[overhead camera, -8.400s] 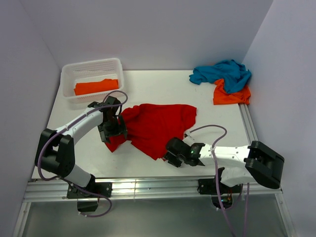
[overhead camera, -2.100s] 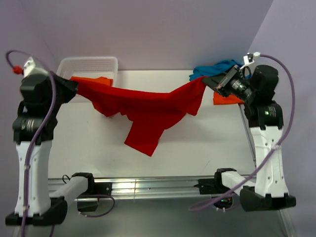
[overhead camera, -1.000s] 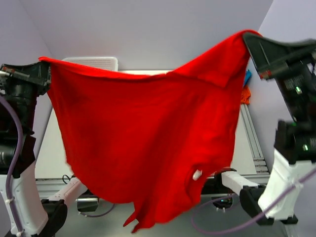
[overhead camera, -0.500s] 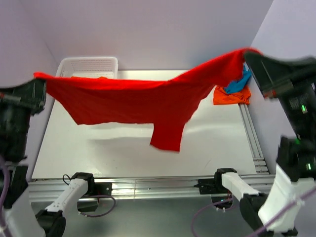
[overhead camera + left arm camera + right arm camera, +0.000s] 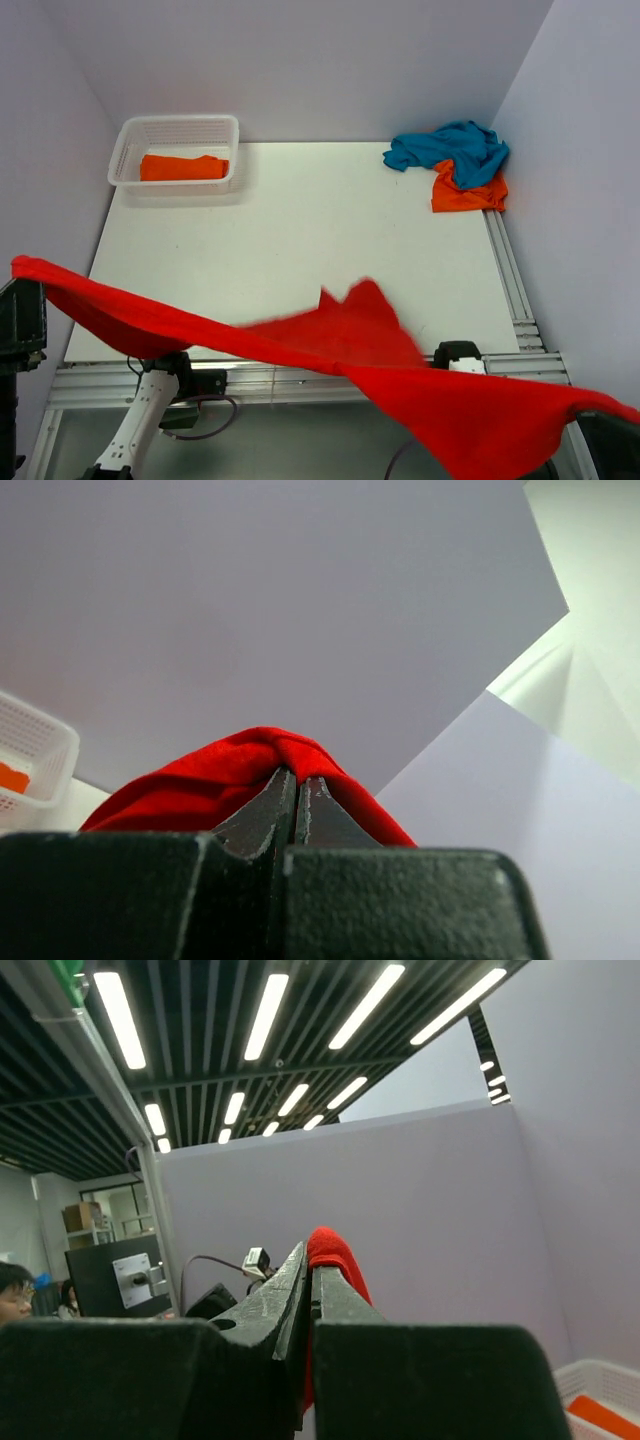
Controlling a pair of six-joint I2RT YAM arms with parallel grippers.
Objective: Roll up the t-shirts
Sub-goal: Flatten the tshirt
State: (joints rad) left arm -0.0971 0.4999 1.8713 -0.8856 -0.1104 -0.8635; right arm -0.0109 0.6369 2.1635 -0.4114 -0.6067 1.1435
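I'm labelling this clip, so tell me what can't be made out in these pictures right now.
Top view: the red t-shirt is motion-blurred and cut off by the bottom edge; its layout is unreadable.
Top view: the orange t-shirt by the wall lies mostly under the teal t-shirt.
Wrist views: the left gripper and right gripper each pinch red cloth; their own bodies hide the rest.

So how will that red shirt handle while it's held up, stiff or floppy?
Probably floppy: the red shirt hangs slack between its two held ends and looks blurred, as if flapping. Likely light: thin pinches by the left gripper and right gripper carry it.
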